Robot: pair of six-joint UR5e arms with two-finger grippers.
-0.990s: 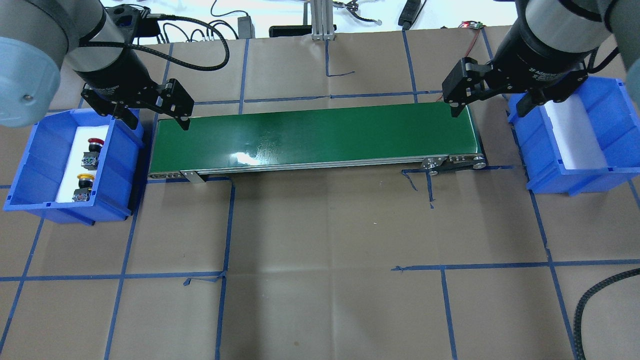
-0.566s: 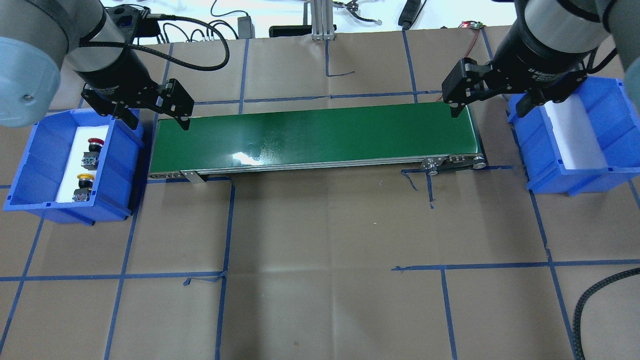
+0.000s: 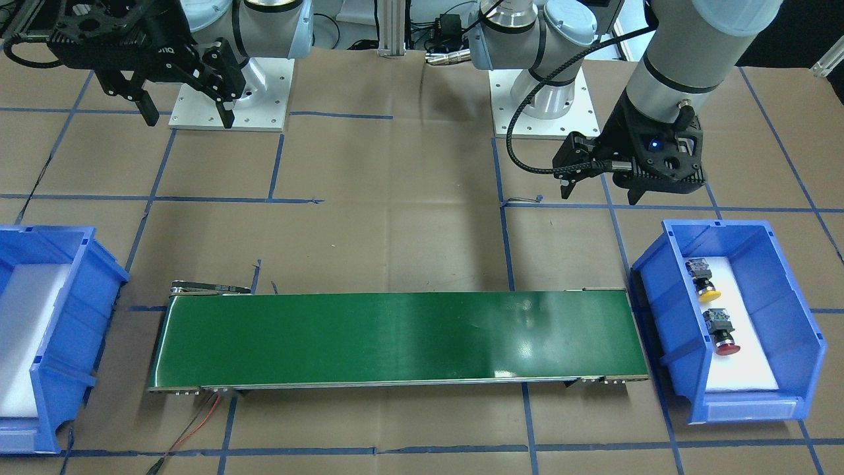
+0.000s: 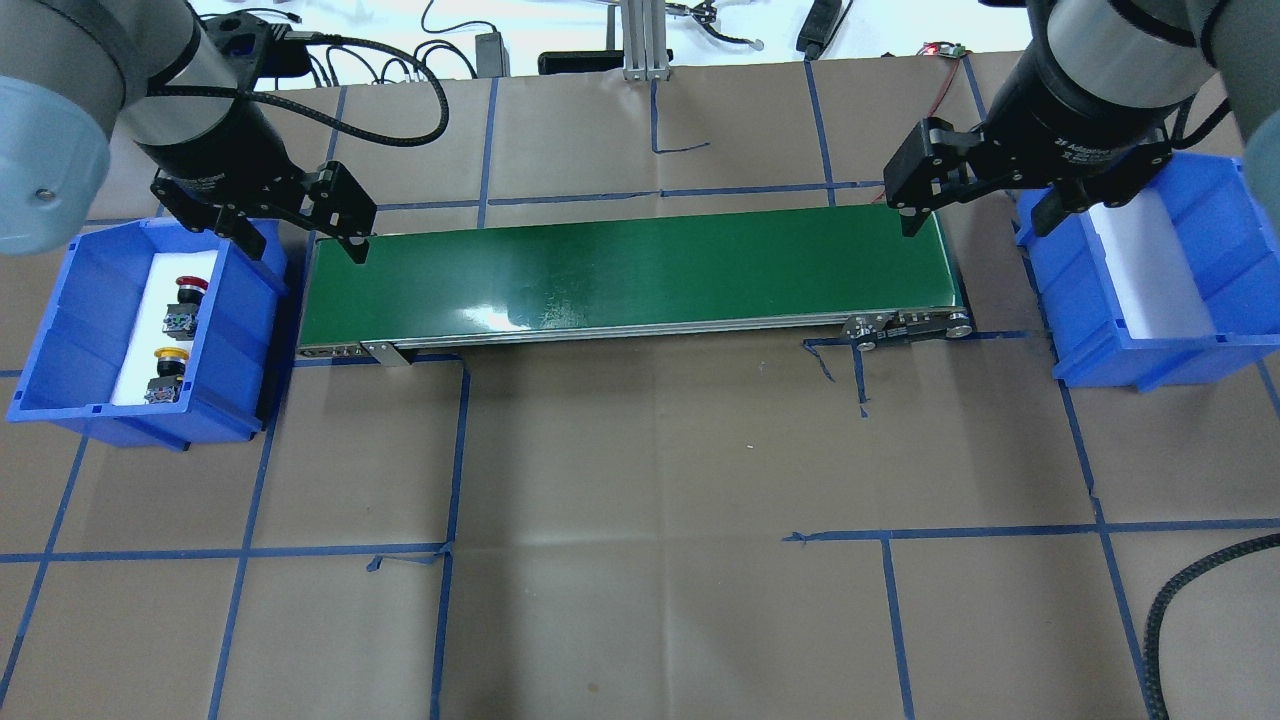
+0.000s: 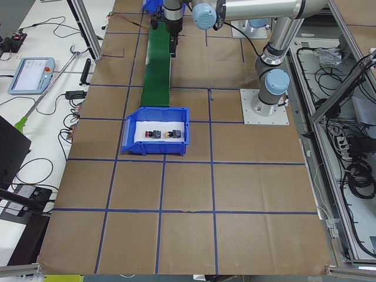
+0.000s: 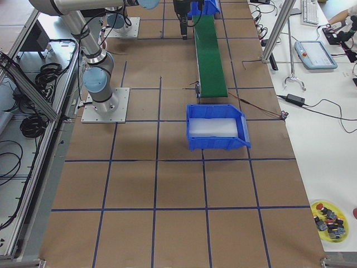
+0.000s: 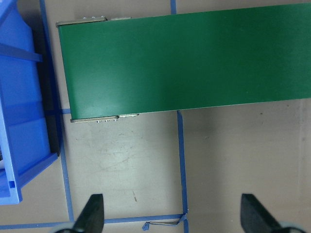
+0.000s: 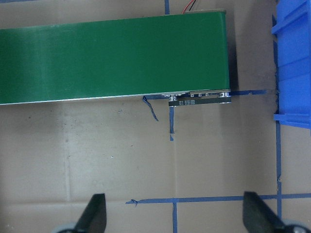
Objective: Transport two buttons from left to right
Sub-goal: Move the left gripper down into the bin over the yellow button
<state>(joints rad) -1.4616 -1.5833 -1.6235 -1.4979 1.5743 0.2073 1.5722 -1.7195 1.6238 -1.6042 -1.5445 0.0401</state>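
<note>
The red button (image 4: 186,296) and the yellow button (image 4: 168,366) lie on white padding in the blue bin (image 4: 60,300) at the table's left end. They also show in the front view, red (image 3: 721,328) and yellow (image 3: 703,277). My left gripper (image 4: 303,246) is open and empty, held above bare table paper on my side of the green conveyor belt (image 4: 630,275). Its fingertips (image 7: 92,216) frame bare table paper in the left wrist view. My right gripper (image 4: 975,222) is open and empty over bare table paper on my side of the belt's right end, beside the right blue bin (image 4: 1235,240), which holds only white padding.
Blue tape lines grid the brown paper. A black cable (image 4: 1180,600) loops in at the overhead view's lower right. Both robot bases (image 3: 547,99) stand behind the belt. A yellow dish of spare buttons (image 6: 329,219) sits on the side table.
My left gripper has shifted slightly left and back, toward the left bin. The right gripper and both buttons have stayed where they were.
</note>
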